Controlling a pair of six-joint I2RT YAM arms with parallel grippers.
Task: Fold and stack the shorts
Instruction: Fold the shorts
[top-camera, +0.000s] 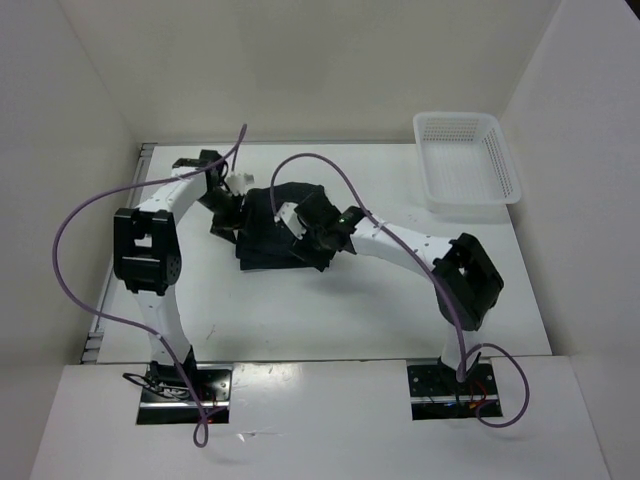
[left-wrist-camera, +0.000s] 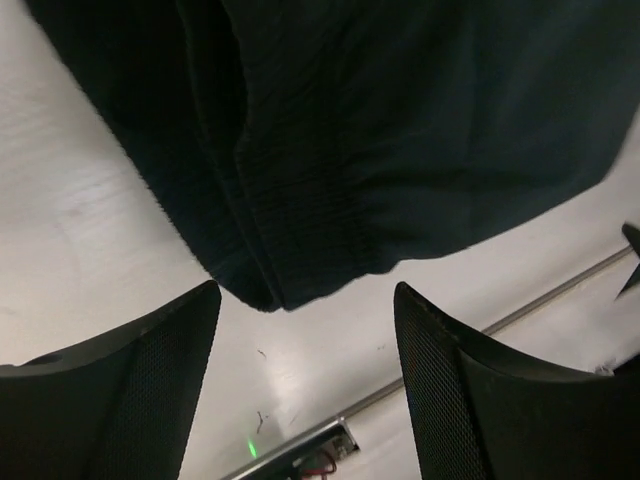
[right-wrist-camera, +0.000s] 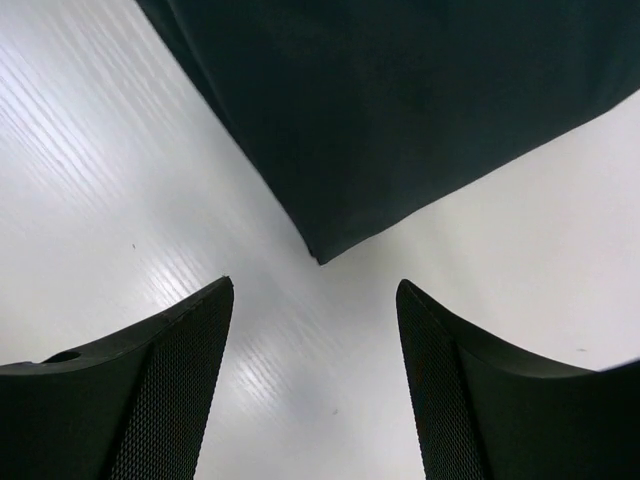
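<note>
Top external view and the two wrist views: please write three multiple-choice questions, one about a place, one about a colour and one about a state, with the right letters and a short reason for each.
1. Where does the basket stand?
A. At the far right corner of the table
B. At the near left corner
C. In the middle

2. What colour are the shorts?
A. Red
B. Dark, almost black
C. Yellow

3. How do the left jaws and right jaws stand?
A. Both shut on cloth
B. Left shut, right open
C. Both open, gripping nothing

Key: 1 A, the top view shows it by the far right edge. 2 B, all three views show dark cloth. 3 C, each wrist view shows a wide gap with nothing held.
</note>
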